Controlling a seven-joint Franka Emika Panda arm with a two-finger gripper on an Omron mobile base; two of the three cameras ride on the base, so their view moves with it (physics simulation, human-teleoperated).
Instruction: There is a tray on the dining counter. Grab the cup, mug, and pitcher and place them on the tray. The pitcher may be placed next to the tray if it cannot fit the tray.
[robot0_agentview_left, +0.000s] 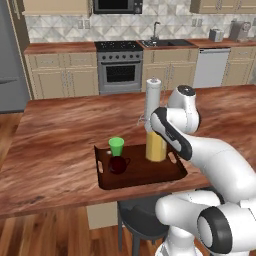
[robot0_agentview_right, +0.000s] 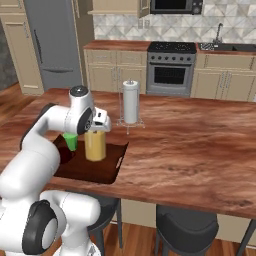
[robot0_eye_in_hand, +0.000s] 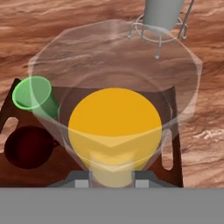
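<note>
The clear pitcher (robot0_eye_in_hand: 114, 131) of orange-yellow liquid is held upright just above the right half of the dark brown tray (robot0_agentview_left: 150, 177) (robot0_agentview_right: 100, 172) (robot0_eye_in_hand: 65, 170). My gripper (robot0_agentview_right: 97, 127) (robot0_eye_in_hand: 111, 181) is directly above it, shut on the pitcher's (robot0_agentview_left: 156, 147) (robot0_agentview_right: 95, 145) handle, one fingertip on each side of it. The green cup (robot0_agentview_left: 116, 146) (robot0_agentview_right: 70, 141) (robot0_eye_in_hand: 33, 94) and the dark maroon mug (robot0_agentview_left: 118, 164) (robot0_eye_in_hand: 28, 146) stand on the tray's left half, cup behind mug. The tray lies near the front edge of the dining counter (robot0_agentview_left: 60, 130) (robot0_agentview_right: 190, 140).
A paper towel holder (robot0_agentview_left: 152, 97) (robot0_agentview_right: 131, 102) (robot0_eye_in_hand: 162, 15) stands on the counter just behind the tray. Dark stools (robot0_agentview_left: 140, 220) (robot0_agentview_right: 185, 225) sit under the counter's front edge. Bare wood stretches to both sides of the tray.
</note>
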